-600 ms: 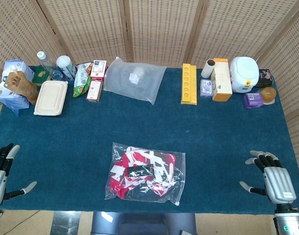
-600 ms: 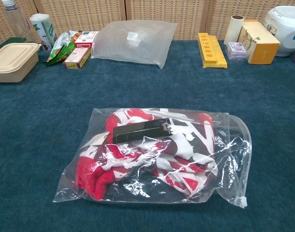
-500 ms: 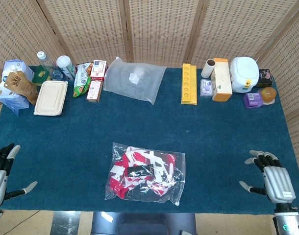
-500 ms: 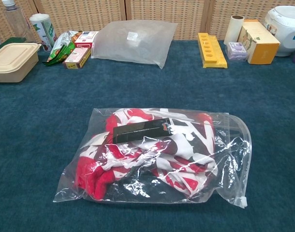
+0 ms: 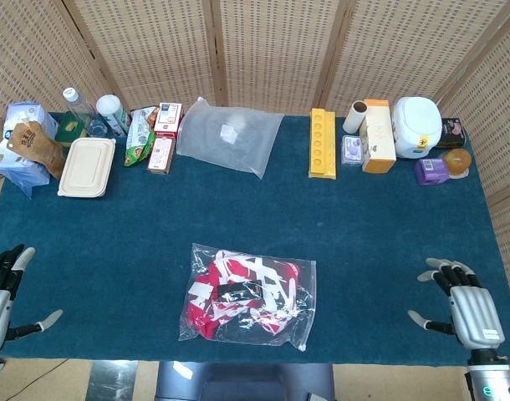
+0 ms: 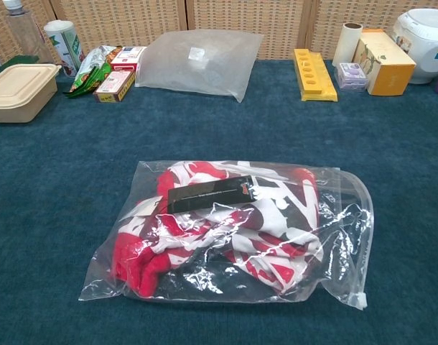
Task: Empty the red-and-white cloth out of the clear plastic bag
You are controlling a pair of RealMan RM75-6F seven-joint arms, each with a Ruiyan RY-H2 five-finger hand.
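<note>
A clear plastic bag (image 5: 301, 301) (image 6: 345, 215) lies flat on the blue tablecloth near the front edge, at the middle. Inside it is the crumpled red-and-white cloth (image 5: 238, 288) (image 6: 219, 230), with a black label strip (image 6: 210, 192) on top. The bag's sealed strip runs along its right side. My left hand (image 5: 2, 296) hovers at the front left corner, fingers spread, holding nothing. At the front right corner my right hand (image 5: 464, 305) is likewise spread and empty. Both hands are far from the bag and show only in the head view.
Along the back edge stand a frosted plastic pouch (image 5: 228, 134), a beige lunch box (image 5: 88, 165), snack packets (image 5: 150, 134), bottles (image 5: 92, 113), a yellow tray (image 5: 322, 144), a carton (image 5: 377, 134) and a white cooker (image 5: 417, 125).
</note>
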